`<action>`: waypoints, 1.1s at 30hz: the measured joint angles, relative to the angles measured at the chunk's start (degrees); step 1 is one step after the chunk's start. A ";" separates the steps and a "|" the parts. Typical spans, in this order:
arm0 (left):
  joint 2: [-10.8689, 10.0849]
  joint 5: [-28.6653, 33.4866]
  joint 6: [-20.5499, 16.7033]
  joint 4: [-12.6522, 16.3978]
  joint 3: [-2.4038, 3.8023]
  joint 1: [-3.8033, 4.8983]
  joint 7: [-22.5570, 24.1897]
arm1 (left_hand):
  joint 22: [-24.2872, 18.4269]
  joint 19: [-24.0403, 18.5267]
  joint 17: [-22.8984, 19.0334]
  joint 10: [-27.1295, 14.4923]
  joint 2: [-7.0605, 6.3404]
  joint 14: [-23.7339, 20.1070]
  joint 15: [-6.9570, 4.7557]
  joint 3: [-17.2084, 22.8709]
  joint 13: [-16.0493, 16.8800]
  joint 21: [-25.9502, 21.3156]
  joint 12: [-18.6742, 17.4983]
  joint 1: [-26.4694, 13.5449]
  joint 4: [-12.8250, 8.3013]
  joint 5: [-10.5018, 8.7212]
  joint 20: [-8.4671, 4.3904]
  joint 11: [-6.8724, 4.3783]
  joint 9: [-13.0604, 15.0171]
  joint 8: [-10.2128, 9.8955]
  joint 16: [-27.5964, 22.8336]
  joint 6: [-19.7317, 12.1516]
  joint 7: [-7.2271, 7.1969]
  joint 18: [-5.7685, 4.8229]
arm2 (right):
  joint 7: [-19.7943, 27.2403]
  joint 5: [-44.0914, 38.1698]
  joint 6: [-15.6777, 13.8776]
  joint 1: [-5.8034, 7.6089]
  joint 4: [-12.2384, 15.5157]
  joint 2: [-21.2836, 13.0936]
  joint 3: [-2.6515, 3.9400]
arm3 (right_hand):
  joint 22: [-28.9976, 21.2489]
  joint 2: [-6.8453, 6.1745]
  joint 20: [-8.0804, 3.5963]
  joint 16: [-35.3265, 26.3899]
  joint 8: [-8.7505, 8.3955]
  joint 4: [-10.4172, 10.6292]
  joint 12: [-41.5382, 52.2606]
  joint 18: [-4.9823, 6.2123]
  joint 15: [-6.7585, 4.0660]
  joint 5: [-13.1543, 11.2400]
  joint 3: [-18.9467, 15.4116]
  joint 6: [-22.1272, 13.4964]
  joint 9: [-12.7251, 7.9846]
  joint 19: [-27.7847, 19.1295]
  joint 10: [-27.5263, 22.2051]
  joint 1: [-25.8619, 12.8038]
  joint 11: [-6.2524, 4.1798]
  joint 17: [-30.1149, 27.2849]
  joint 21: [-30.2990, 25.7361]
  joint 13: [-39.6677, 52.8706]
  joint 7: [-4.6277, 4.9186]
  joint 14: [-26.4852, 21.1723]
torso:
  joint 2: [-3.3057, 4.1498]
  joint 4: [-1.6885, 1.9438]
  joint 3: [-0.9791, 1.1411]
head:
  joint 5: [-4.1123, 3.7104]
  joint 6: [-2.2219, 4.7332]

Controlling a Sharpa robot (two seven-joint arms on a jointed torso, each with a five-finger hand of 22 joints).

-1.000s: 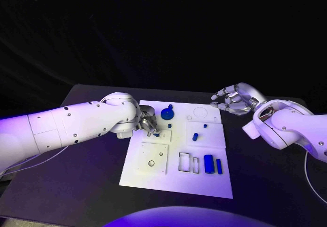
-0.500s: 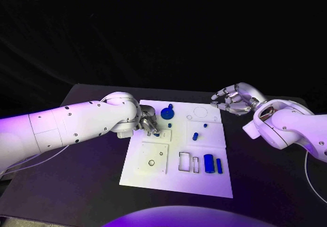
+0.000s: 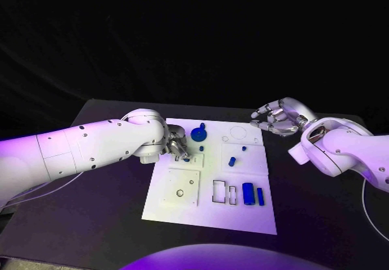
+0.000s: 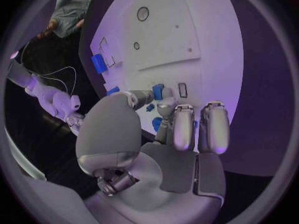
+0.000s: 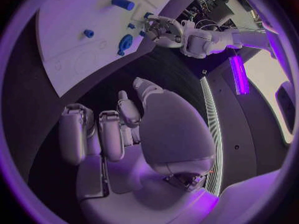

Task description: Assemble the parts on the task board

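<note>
In the head view, the white task board [image 3: 212, 185] is lying in the middle of the black bench [image 3: 89, 214], and the left hand [image 3: 176, 147] is being held low over the board's upper left part, its fingers [image 3: 181, 153] bent down toward a small blue part [image 3: 186, 160]. A round blue part [image 3: 198, 134] is lying just beside that hand, a small blue peg [image 3: 233, 162] is standing near the board's middle, and two blue blocks [image 3: 248, 194] are lying side by side lower down. The right hand [image 3: 277, 118] is being held above the bench beyond the board's upper right corner, its fingers curled in with nothing between them. In the left wrist view, a small blue part [image 4: 158, 91] is being pinched at the tips of the left hand's fingers [image 4: 167, 104], close over the board [image 4: 206, 40]. In the right wrist view, the right hand [image 5: 124, 124] is being kept clear of the board [image 5: 69, 20], its fingers [image 5: 74, 134] bent inward around nothing, while the left hand [image 5: 163, 30] is being seen at the board's far edge.
</note>
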 measured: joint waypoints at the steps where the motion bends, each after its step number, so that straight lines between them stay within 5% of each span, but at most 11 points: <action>1: 0.09 0.02 0.00 -0.09 -0.04 0.01 -0.03 | 0.00 0.00 0.00 0.00 0.03 0.00 0.00 0.00 0.01 0.00 0.00 -0.03 0.00 0.00 0.00 0.00 0.00 0.06 0.00 0.00 0.00 0.00 | 0.00 0.00 0.00 0.00 -0.01 0.01 0.00 | 0.00 0.00 0.00 0.00 0.00 0.00 0.00 0.00 0.00 0.00 0.00 0.00 0.00 0.00 0.00 0.00 0.00 0.00 0.00 0.00 0.00 0.00 | 0.00 0.00 0.00 | -0.01 -0.01; 2: 0.12 0.03 0.00 -0.12 -0.06 0.01 -0.04 | 0.00 0.00 0.00 0.00 0.14 0.00 0.00 0.00 0.05 0.00 0.00 -0.39 0.00 0.00 0.00 0.00 -0.01 0.26 0.00 0.00 0.00 0.00 | 0.00 0.00 0.00 -0.01 -0.01 0.01 0.00 | 0.00 0.00 0.00 0.00 0.00 0.00 0.00 0.00 0.00 0.00 0.00 0.00 0.00 0.00 0.00 0.00 0.00 0.00 0.00 0.00 0.00 0.00 | 0.00 0.00 0.00 | -0.01 -0.01; 3: 0.19 0.04 0.00 -0.19 -0.09 0.02 -0.07 | 0.00 0.00 0.00 0.02 -0.01 0.00 0.00 3.61 0.14 0.00 0.21 -1.08 -3.61 -0.10 0.00 -0.02 -0.03 0.30 0.00 0.01 0.00 0.00 | 0.00 0.00 0.00 -0.01 -0.02 0.01 0.00 | 0.00 0.00 0.00 0.00 0.00 0.00 0.00 0.00 0.00 0.00 0.00 0.00 0.00 0.00 0.00 0.00 0.00 0.00 0.00 0.00 0.00 0.00 | 0.00 0.00 0.02 | -0.01 -0.02; 7: 0.43 0.09 -0.01 -0.50 -0.16 0.04 -0.19 | 0.00 0.20 0.00 0.32 -0.22 0.00 0.00 3.70 0.41 0.00 0.26 -2.19 -3.71 -0.21 -0.20 -0.30 0.05 0.31 0.00 0.11 -0.08 -0.91 | -0.01 0.00 0.00 -0.06 -0.04 0.02 0.00 | 0.00 0.00 0.00 0.00 0.00 0.00 0.00 0.00 0.00 0.00 0.00 0.00 0.00 0.00 0.00 0.00 0.00 0.00 0.00 0.00 0.00 0.00 | -0.01 0.00 0.02 | -0.02 -0.02; 20: 0.97 0.35 0.10 -1.24 -0.24 0.06 -0.46 | -0.01 0.20 0.03 0.52 0.30 0.00 -0.41 3.68 0.71 0.00 0.49 -3.78 -3.74 -0.52 -0.20 -0.49 0.15 0.66 0.00 0.53 -0.30 -0.90 | -0.03 -0.01 0.00 -0.16 -0.08 0.01 0.00 | -0.01 0.00 0.00 -0.35 0.00 0.00 0.00 0.00 0.00 0.00 0.00 0.00 0.00 0.00 -0.42 0.00 0.00 0.00 0.00 -0.13 0.00 0.00 | -0.01 0.00 0.00 | -0.26 -0.04; 26: 1.00 0.49 0.13 -1.39 -0.26 0.07 -0.49 | -0.01 0.40 0.04 0.75 -0.52 0.00 -0.41 3.54 1.16 0.00 0.72 -7.33 -7.26 -1.01 -0.41 -0.72 -0.09 0.67 0.00 1.43 -1.02 -0.90 | -0.03 -0.01 0.00 -0.19 -0.09 -0.04 0.00 | -0.02 0.00 0.00 -0.35 0.00 0.16 -0.10 0.00 0.00 0.00 0.16 0.00 0.00 0.00 -0.42 0.00 0.00 0.05 -0.31 -0.22 0.00 0.00 | -0.01 0.04 -0.03 | -0.33 -0.13; 33: 0.90 0.68 0.20 -1.40 -0.35 -0.03 -0.54 | -0.02 0.61 0.07 0.93 -0.51 0.00 -0.41 -3.55 1.46 0.00 0.98 -8.36 -4.10 -0.87 -0.61 -0.91 -0.83 -0.03 0.00 2.41 -1.40 -0.89 | -0.03 -0.01 0.00 -0.21 -0.11 -0.07 0.00 | -0.02 0.00 0.00 -0.34 0.00 0.16 -0.32 0.00 0.00 0.00 0.16 0.00 0.00 0.00 -0.42 0.00 0.00 0.04 -0.31 -0.48 0.00 0.00 | -0.01 0.07 -0.04 | -0.36 -0.15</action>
